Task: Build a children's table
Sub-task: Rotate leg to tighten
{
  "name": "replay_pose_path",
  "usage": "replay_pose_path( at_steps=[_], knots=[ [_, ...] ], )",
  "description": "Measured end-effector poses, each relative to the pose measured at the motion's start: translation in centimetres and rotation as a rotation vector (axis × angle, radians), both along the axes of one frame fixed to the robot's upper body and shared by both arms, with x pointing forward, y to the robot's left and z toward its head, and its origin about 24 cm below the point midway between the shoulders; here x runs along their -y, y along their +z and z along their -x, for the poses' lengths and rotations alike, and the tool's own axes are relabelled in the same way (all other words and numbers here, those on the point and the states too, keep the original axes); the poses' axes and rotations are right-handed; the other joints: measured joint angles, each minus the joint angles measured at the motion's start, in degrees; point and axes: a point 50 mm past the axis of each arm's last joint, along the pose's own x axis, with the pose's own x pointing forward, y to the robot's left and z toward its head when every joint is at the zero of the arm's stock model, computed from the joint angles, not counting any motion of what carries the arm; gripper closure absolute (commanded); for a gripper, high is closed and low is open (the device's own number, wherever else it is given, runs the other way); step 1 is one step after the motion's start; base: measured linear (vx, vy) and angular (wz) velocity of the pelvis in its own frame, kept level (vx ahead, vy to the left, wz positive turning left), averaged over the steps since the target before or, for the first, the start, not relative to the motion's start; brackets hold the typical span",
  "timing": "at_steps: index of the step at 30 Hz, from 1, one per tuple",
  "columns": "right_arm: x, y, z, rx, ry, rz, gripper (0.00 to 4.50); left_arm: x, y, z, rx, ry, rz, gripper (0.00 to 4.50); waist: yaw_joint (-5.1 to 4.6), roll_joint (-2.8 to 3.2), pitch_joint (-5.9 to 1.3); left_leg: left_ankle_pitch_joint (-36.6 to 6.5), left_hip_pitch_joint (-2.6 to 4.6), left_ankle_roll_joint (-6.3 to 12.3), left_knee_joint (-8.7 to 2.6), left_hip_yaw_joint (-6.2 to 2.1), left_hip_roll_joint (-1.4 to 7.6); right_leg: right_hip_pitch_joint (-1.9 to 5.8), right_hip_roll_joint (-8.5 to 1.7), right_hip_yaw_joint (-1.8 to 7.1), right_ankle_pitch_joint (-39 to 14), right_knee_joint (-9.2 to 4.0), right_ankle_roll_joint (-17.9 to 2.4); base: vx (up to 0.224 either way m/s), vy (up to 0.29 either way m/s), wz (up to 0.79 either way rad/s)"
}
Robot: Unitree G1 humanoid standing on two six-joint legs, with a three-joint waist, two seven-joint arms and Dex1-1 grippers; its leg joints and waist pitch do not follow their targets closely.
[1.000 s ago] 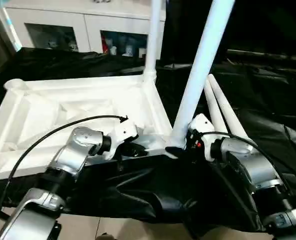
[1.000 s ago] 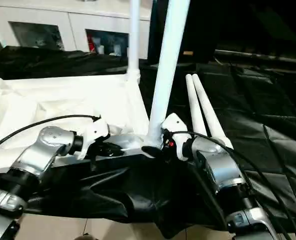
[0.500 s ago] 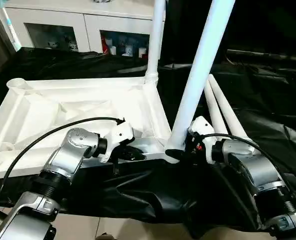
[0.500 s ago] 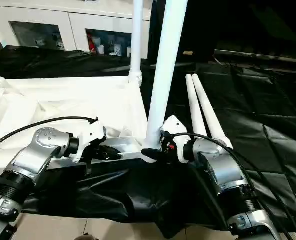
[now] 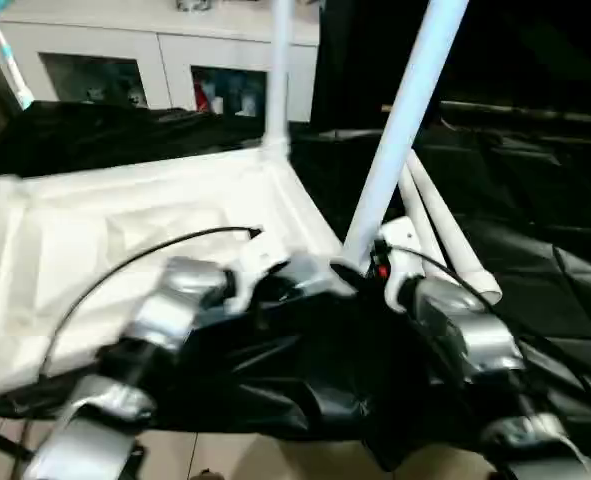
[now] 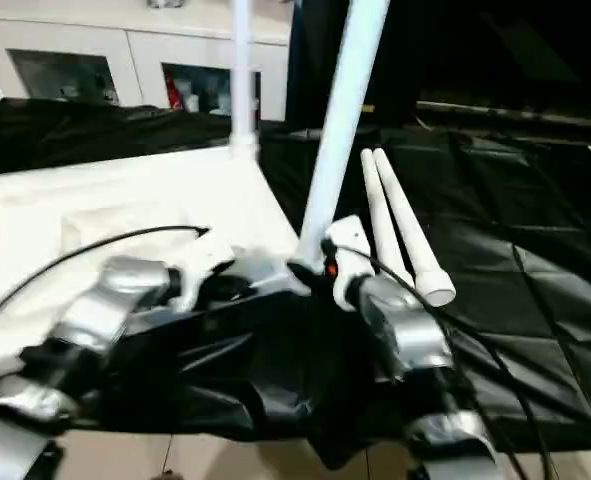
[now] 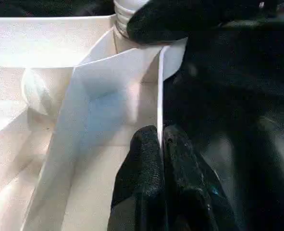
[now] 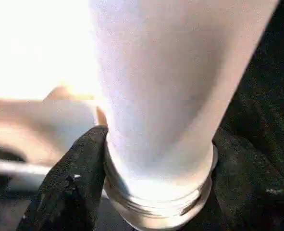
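I have the large white plastic rectangular tabletop (image 5: 125, 240) lying underside-up on the black sheet (image 5: 535, 260), and everything below is placed from it. My left gripper (image 7: 159, 144) is pinched shut on the thin wall at its near edge, holding it down. My right gripper (image 8: 91, 159) clasps the base of the long white tapered tube leg (image 5: 400, 130) standing at the tabletop's near right corner; one black finger (image 8: 74, 178) presses beside the threaded collar, the other I can't make out. I judge the leg is being seated, so I'd keep it upright over its round socket and twist without easing the left pinch. A second leg (image 5: 278, 70) stands in the far right corner socket. Two spare legs (image 6: 400, 225) lie just right of the tabletop.
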Motion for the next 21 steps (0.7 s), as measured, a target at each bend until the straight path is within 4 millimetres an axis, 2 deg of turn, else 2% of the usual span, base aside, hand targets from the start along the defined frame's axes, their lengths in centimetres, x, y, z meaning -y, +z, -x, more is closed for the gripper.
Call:
replay_pose_path(
  at_steps=[3, 6, 8, 11, 16, 21],
  knots=[
    [-0.4, -0.1, -0.6, 0.013, -0.121, 0.034, 1.75, 1.8, -0.1, -0.3, 0.006, 0.039, -0.004, 4.5, 0.0, 0.02, -0.06, 0.0, 0.03, 0.0, 0.03, -0.06, -0.04, -0.01, 0.0, 0.0, 0.0, -0.09, 0.0, 0.0, 0.0, 0.0],
    [-0.3, -0.1, -0.7, 0.037, -0.13, 0.06, 1.75, 2.2, -0.2, -0.4, 0.005, 0.042, -0.004, 4.5, 0.2, 0.14, -0.16, 0.0, -0.07, 0.01, 0.03, -0.05, -0.04, 0.01, 0.0, 0.03, 0.0, -0.11, 0.0, 0.0, 0.0, 0.0],
    [-0.3, -0.1, -0.7, 0.037, -0.127, 0.054, 1.19, 2.2, -0.2, -0.4, 0.005, 0.04, -0.003, 4.5, 0.25, 0.15, -0.17, 0.0, -0.08, 0.01, 0.0, -0.05, -0.04, 0.0, 0.0, 0.03, 0.0, -0.1, 0.1, 0.0, 0.0, 0.0],
    [-0.3, -0.1, -0.7, 0.037, -0.109, 0.042, 0.95, 2.0, -0.2, -0.4, 0.009, 0.034, -0.004, 4.5, 0.19, 0.15, -0.17, 0.0, -0.08, 0.01, -0.02, -0.05, -0.04, -0.01, 0.0, 0.03, 0.0, -0.1, 0.1, 0.0, 0.0, 0.0],
    [0.1, 0.0, -0.6, 0.052, -0.013, 0.051, 0.55, 1.4, 0.0, -0.4, 0.019, 0.004, -0.006, 4.5, -0.02, 0.15, -0.17, 0.0, -0.17, 0.0, -0.24, -0.05, -0.04, -0.15, 0.04, 0.02, 0.0, -0.1, 0.1, 0.0, 0.0, 0.0],
    [1.4, 0.4, 0.1, 0.067, 0.224, 0.131, 0.55, -0.5, 0.3, -0.4, 0.009, -0.05, -0.008, 4.5, -0.06, 0.18, -0.13, 0.0, -0.23, 0.0, -0.36, -0.07, -0.01, -0.22, 0.14, 0.01, -0.1, -0.11, 0.1, 0.0, 0.0, 0.0]
  ],
)
